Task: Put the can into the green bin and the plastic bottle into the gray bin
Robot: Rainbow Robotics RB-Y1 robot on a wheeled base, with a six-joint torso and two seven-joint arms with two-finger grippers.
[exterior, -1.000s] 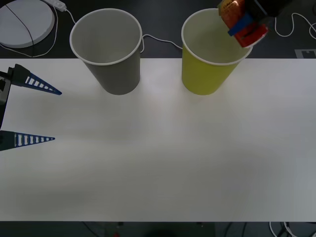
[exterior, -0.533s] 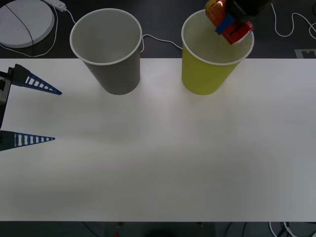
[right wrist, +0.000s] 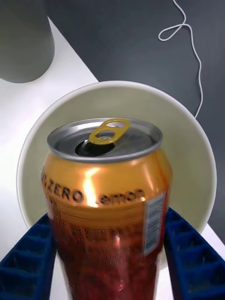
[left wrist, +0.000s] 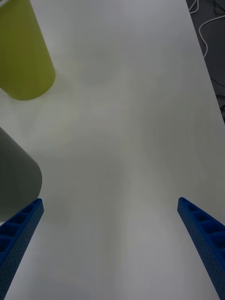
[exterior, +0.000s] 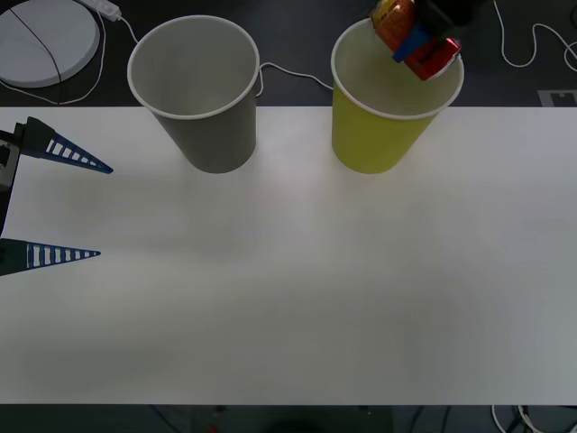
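Right claw [exterior: 416,38] opening to let go of the can [right wrist: 107,197], held above the mouth of the green bin [exterior: 389,135] so that a release should drop it inside. Left claw [exterior: 54,203], fingers apart, waits at the white worktop [exterior: 297,289] edge near the gray bin [exterior: 206,126]. Cables [exterior: 532,45] lie on the dark floor behind.

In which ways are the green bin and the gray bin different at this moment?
The green bin is yellow-green outside; the gray bin is gray. The green bin stands on the robot's right side of the table, the gray bin to its left. The right gripper is releasing the can above the green bin's opening; nothing hangs over the gray bin. Both are upright tapered cups with white rims.
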